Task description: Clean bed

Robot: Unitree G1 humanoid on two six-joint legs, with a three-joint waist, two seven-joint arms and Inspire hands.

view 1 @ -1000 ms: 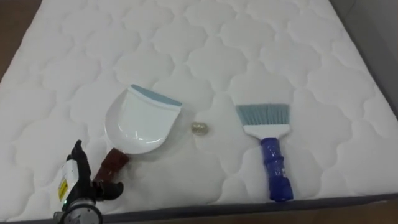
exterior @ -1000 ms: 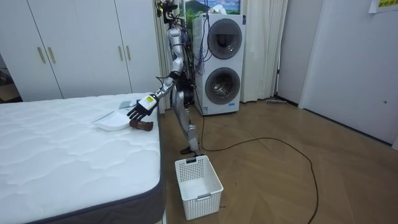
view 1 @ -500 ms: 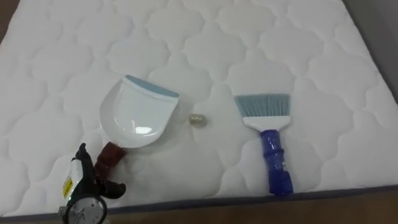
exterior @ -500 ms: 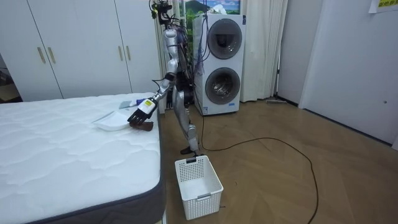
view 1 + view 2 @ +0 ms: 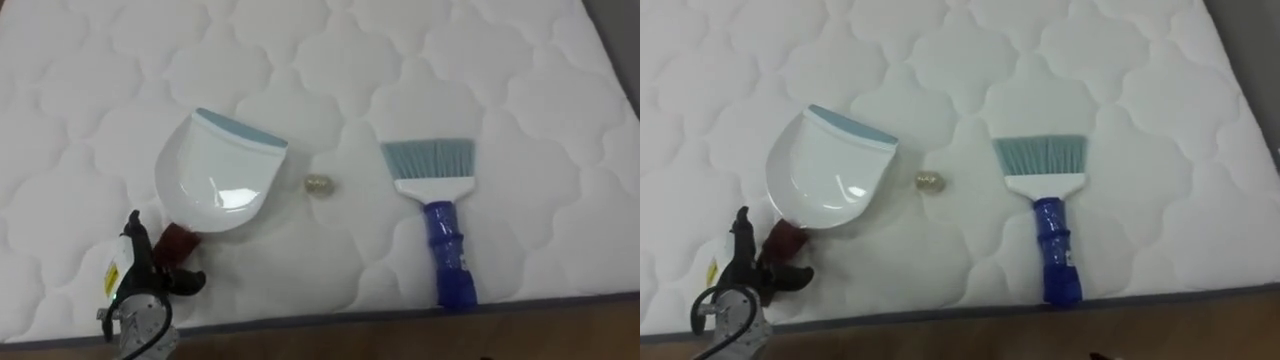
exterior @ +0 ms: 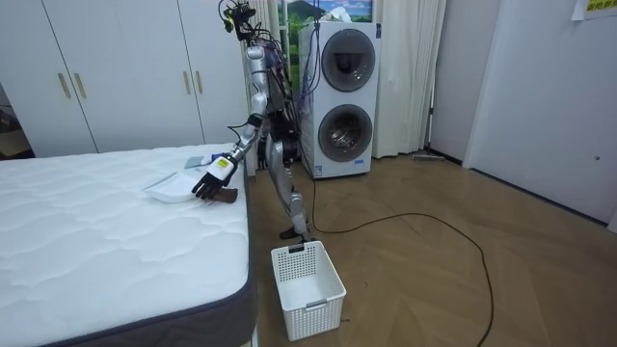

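- A white quilted bed (image 5: pixel 520 110) seen from above.
- A white dustpan (image 5: pixel 215 185) lies on it, its dark red handle (image 5: pixel 178 243) pointing toward the near edge.
- The left hand (image 5: pixel 135 285) hovers at the handle's end, fingers straight, thumb spread out, gripping nothing.
- A small crumpled scrap (image 5: pixel 318 184) lies between the dustpan and a blue-handled brush (image 5: pixel 440 220).
- The robot stands beside the bed, leaning over it.

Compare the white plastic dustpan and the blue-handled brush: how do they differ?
The white plastic dustpan is a broad scoop with a dark red handle; the blue-handled brush is narrow with pale bristles. The dustpan lies angled, the brush straight. The left hand is by the dustpan's handle; no hand is near the brush. Both rest flat on the white quilted mattress, handles toward the near edge.
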